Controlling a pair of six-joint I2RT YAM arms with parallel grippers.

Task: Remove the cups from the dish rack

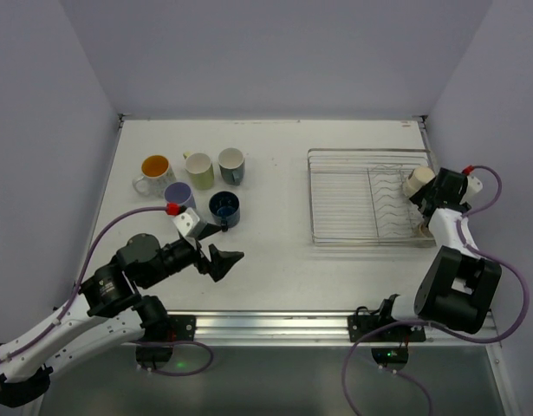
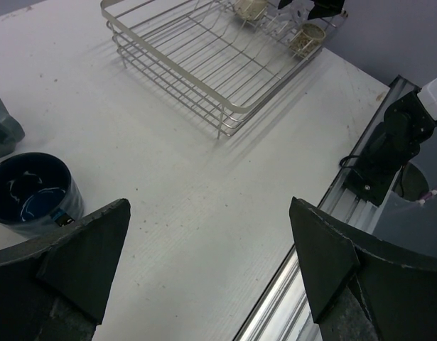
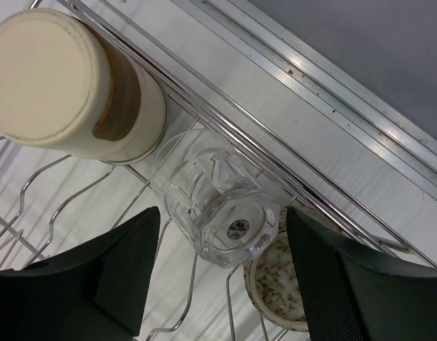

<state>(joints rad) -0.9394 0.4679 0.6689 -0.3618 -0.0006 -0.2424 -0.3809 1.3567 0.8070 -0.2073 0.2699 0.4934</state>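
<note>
The dish rack (image 1: 353, 198) stands at the right of the table. At its right end a cream cup (image 3: 69, 82) rests upside down, a clear glass cup (image 3: 218, 206) lies beside it, and a speckled cup (image 3: 278, 288) sits below. My right gripper (image 3: 224, 220) is open, its jaws straddling the glass cup with a gap on each side. On the table at the left stand an orange-inside cup (image 1: 153, 170), a pale yellow-green cup (image 1: 199, 168), a grey cup (image 1: 230, 163), a lavender cup (image 1: 179, 196) and a navy cup (image 1: 224, 206). My left gripper (image 1: 227, 260) is open and empty, just in front of the navy cup (image 2: 33, 192).
The rack's (image 2: 204, 64) left part holds only bare wires and prongs. A metal rail (image 1: 275, 325) runs along the table's near edge with both arm bases on it. Walls close in the table at the back and both sides.
</note>
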